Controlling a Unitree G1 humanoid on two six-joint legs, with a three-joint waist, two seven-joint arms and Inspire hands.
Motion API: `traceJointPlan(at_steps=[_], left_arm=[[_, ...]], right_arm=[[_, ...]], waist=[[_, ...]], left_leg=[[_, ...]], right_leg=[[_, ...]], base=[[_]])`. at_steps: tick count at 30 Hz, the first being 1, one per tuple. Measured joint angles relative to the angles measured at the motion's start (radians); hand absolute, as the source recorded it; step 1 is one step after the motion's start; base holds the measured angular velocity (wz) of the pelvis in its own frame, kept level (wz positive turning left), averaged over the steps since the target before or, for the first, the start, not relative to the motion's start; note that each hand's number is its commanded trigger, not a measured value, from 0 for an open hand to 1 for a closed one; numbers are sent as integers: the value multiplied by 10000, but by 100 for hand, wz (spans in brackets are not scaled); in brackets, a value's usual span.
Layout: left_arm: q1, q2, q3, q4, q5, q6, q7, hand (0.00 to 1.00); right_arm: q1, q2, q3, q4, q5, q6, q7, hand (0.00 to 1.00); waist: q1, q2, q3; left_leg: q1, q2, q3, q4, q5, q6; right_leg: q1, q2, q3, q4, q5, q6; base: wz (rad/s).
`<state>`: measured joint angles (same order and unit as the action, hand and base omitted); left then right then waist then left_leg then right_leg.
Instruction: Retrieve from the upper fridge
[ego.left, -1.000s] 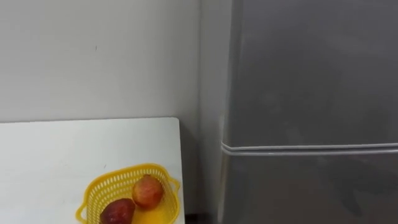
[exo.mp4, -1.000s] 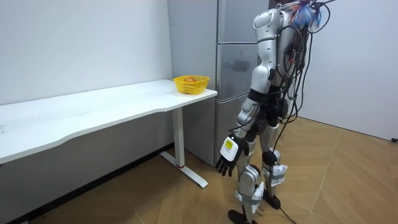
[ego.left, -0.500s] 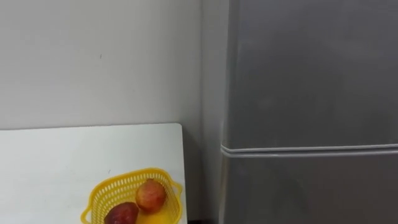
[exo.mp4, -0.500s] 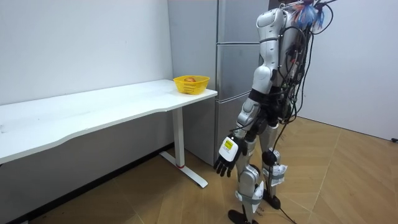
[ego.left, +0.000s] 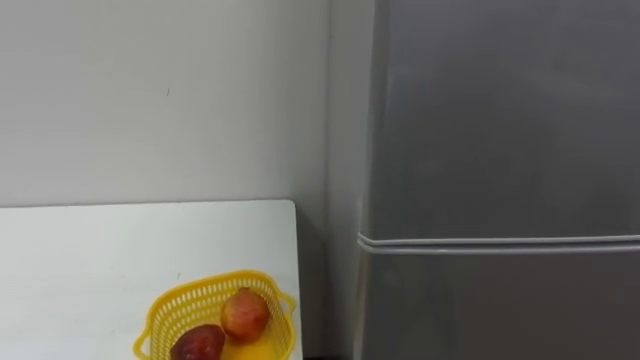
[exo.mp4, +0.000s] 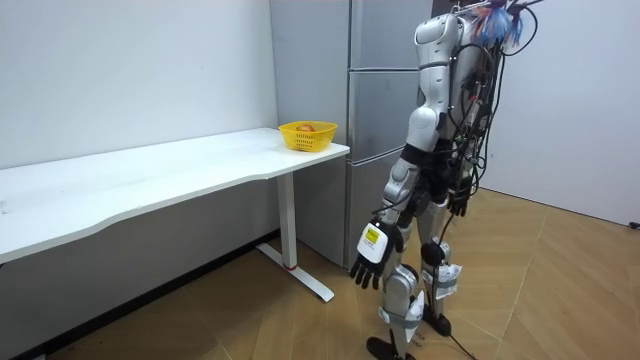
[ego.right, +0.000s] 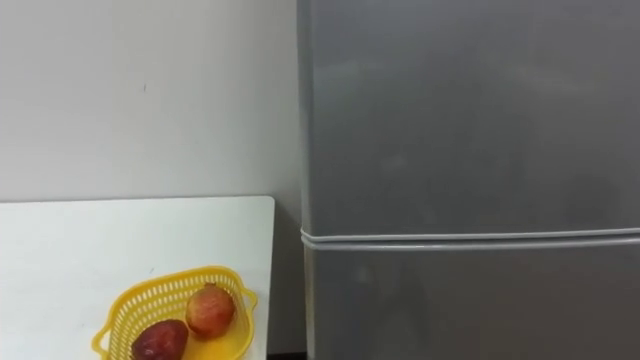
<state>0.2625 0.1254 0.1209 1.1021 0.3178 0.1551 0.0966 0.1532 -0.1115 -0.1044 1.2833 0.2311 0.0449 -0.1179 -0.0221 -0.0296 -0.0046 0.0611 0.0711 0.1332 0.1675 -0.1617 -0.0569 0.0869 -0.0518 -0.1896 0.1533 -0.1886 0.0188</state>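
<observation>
The tall grey fridge fills the right of both eye views, and its upper door (ego.left: 500, 120) is closed above a pale seam, with the lower door (ego.left: 500, 310) also closed. In the room view I stand upright facing the fridge (exo.mp4: 385, 90), an arm's length from it. My left hand (exo.mp4: 372, 255) hangs by my thigh with relaxed, spread fingers and holds nothing. Beside my hip on the far side hangs my right hand (exo.mp4: 458, 204), its fingers too dark to read.
A white table (ego.left: 90, 260) stands to the left of the fridge, against the wall. At its right end sits a yellow basket (ego.left: 180, 296) with two red fruits (ego.left: 245, 313) inside. A narrow gap separates the table from the fridge. Wooden floor (exo.mp4: 560, 300) lies open behind me.
The eye view has drifted a little, so the basket sits slightly further right and lower. In the room view my left hand swung slightly right, and my right hand now peeks out by the hip.
</observation>
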Motion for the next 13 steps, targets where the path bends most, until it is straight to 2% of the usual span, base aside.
traceJointPlan(at_steps=[7, 13], left_arm=[[-132, -18, -285, 178, -4, 0, 34, 0], [-140, -10, -478, 184, 4, 105, 0, 0]], right_arm=[[-206, -126, 630, 25, -429, 9, 125, 0], [-229, -142, 637, 24, -447, 10, 145, 0]], waist=[[47, 40, 7], [15, 64, 22]], left_leg=[[37, 55, 45, -18, -75, -38], [31, 45, 44, -14, -75, -38]], right_leg=[[-7, 71, 113, -7, 29, -33], [6, 61, 128, -27, 28, -32]], base=[[-4], [0]])
